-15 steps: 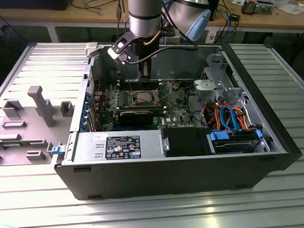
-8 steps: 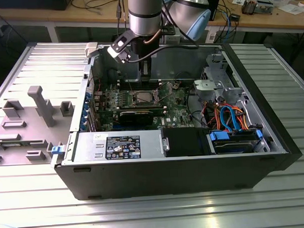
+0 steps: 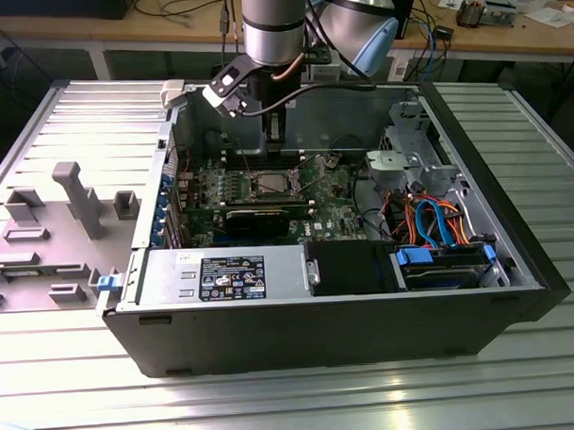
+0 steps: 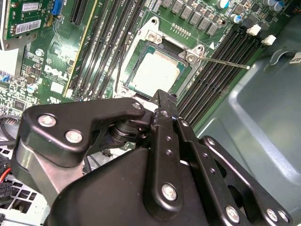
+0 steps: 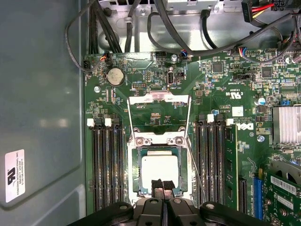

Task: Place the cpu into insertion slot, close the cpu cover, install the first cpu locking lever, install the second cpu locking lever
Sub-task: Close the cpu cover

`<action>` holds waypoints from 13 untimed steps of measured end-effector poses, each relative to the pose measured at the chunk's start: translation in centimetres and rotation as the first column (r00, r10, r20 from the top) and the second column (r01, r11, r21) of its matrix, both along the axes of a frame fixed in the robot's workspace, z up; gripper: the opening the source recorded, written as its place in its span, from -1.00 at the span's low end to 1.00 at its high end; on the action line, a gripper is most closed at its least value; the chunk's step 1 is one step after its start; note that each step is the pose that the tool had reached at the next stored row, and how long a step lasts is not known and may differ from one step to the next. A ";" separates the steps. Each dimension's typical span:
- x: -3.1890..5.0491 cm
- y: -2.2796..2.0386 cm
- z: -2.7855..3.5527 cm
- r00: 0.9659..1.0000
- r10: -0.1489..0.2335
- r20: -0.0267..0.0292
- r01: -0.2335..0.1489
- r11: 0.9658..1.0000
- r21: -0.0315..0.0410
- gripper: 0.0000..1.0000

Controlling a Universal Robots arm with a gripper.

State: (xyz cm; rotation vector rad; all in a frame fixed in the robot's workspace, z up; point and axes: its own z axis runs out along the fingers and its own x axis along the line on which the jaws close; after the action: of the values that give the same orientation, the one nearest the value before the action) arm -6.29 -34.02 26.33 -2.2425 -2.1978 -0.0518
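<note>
Jaws closed, over an edge of the cpu (image 5: 158, 168) in the insertion slot (image 5: 136, 175)

we see open room straight above the cpu (image 5: 160, 170) in the insertion slot (image 5: 136, 165). the cpu cover (image 5: 160, 99) is folded open just beyond it, toward the motherboard (image 5: 155, 75) edge where cables (image 5: 96, 28) cross. memory slots (image 5: 107, 165) flank the slot on two sides, a thin locking lever (image 5: 195, 167) sticks out beside it, and the case wall (image 5: 42, 94) rises near.
</note>
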 end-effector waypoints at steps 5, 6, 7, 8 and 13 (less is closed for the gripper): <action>0.00 -0.01 0.11 1.000 0.000 0.000 0.000 1.000 0.000 -0.79; 0.00 0.00 0.16 1.000 0.000 0.000 0.000 1.000 0.000 -0.79; 0.00 0.00 0.24 1.000 0.000 0.000 0.000 1.000 0.000 -0.79; 0.00 0.00 0.31 1.000 0.000 0.000 0.000 1.000 0.000 -0.79; 0.00 0.00 0.79 1.000 0.000 0.000 0.000 1.000 0.000 -0.79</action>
State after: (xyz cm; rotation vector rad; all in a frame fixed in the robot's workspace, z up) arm -6.29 -34.02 27.12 -2.2427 -2.1977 -0.0518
